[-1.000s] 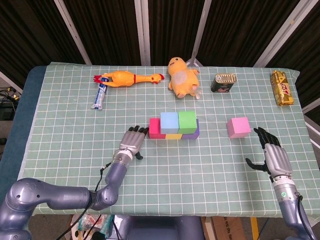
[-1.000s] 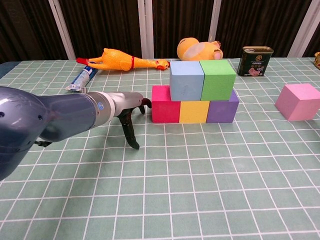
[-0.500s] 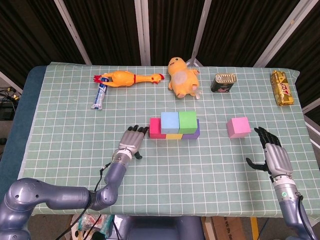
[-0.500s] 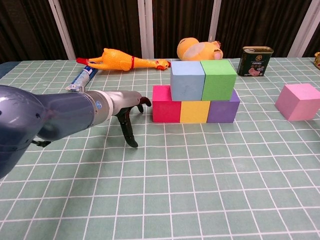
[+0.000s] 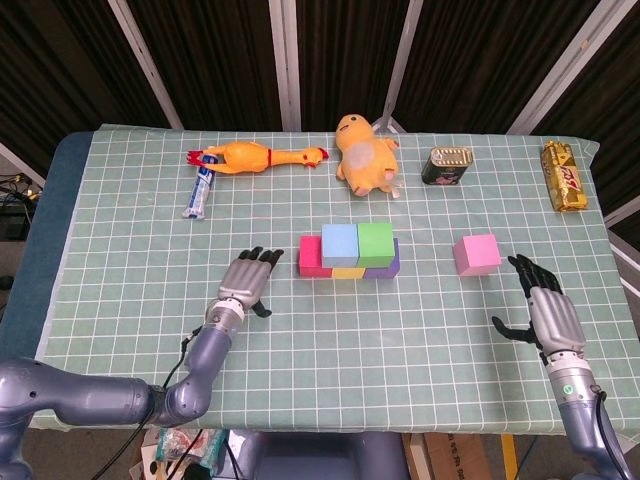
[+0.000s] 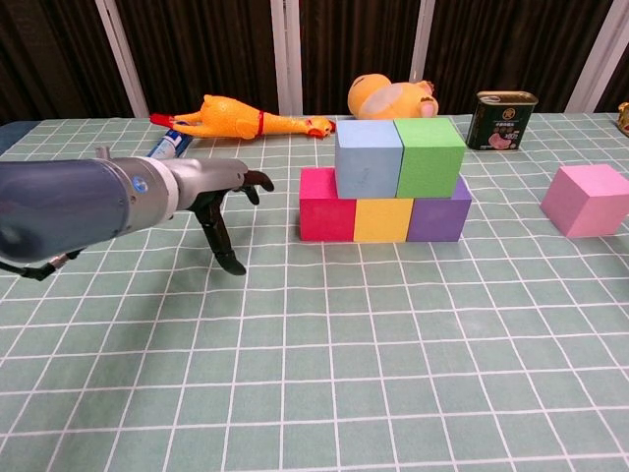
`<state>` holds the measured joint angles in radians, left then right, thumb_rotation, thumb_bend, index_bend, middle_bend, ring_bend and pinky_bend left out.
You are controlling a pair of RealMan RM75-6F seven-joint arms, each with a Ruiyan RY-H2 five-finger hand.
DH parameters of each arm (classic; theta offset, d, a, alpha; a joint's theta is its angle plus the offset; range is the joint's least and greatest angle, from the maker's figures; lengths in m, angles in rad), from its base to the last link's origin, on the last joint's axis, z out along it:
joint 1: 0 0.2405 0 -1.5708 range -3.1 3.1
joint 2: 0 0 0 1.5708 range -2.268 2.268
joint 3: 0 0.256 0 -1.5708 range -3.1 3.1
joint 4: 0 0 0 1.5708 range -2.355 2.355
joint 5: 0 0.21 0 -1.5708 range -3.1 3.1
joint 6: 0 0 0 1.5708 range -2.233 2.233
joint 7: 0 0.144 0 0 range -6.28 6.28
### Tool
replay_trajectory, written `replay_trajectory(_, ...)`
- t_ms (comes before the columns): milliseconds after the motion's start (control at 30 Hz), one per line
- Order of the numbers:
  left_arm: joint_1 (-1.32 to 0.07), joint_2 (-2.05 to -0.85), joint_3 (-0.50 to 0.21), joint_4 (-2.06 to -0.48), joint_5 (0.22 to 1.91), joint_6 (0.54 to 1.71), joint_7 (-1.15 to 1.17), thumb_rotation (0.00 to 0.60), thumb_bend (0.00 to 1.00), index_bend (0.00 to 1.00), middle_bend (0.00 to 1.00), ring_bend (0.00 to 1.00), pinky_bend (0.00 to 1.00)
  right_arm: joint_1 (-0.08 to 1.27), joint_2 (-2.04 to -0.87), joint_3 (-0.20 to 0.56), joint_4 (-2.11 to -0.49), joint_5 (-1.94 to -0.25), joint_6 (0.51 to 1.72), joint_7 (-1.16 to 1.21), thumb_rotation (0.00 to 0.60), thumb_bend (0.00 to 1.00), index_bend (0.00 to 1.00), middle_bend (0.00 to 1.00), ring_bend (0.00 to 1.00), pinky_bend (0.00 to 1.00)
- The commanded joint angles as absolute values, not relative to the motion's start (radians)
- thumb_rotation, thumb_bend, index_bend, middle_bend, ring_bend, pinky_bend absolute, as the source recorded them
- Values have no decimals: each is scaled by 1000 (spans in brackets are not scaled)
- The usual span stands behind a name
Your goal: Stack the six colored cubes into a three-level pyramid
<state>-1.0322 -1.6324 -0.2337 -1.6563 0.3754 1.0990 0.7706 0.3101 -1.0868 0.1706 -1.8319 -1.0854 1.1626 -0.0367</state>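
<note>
Five cubes are already sitting in place at mid-worktop: a magenta cube (image 6: 327, 206), a yellow cube (image 6: 381, 219) and a purple cube (image 6: 437, 216) are forming the bottom row, touching side by side, with a blue cube (image 6: 368, 157) and a green cube (image 6: 429, 155) resting on top of them. The row's long axis is running left to right across the worktop (image 5: 130, 260), its flat faces squarely facing the near edge.

The step in hand looks like the last one: fetching the pink cube (image 5: 476, 254), which is lying alone to the right of the stack, well apart from it, turned slightly askew to the grid.

The right hand (image 5: 545, 312) is hovering near and a little right of that cube, fingers spread and holding nothing. The left hand (image 5: 243, 281) is hanging just left of the magenta cube, apart from it, fingers extended and also holding nothing.

The next move is probably calling for the right hand to reach forward and left, close on opposite faces of the pink cube, lift it clear, and set it centred over the seam between blue and green.
</note>
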Motion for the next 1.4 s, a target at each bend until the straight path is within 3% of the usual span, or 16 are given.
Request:
replay_trajectory(33, -967, -1540, -213, -1778, 472, 1161, 711, 600, 168, 10, 97, 47, 98, 310, -1088, 169, -1832, -1086, 1163, -39, 600, 308, 0, 0, 0, 0)
replay_trajectory(300, -812, -1372, -162, -1994, 712, 1325, 573, 600, 162, 10, 86, 47, 96, 311, -1089, 166, -1838, -1090, 1164, -47, 600, 309, 0, 0, 0, 0)
replay_trajectory(600, -653, -1231, -98, -2111, 967, 1489, 469, 600, 107, 0, 44, 28, 77, 326, -1075, 183, -1835, -1074, 1160, -65, 600, 309, 0, 0, 0, 0)
replay_trajectory(700, -594, -1171, -87, -2170, 1035, 1554, 443, 600, 105, 0, 39, 28, 77, 367, -1065, 209, -1810, -1043, 1105, -74, 600, 309, 0, 0, 0, 0)
replay_trajectory(1100, -487, -1098, -91, -2261, 1097, 1629, 455, 600, 105, 0, 38, 28, 77, 527, -1056, 221, -1683, -1030, 873, -125, 600, 308, 0, 0, 0, 0)
replay_trajectory(1400, -452, -1077, -121, -2257, 1083, 1619, 445, 600, 105, 0, 39, 29, 77, 625, -1088, 204, -1548, -1038, 736, -138, 600, 308, 0, 0, 0, 0)
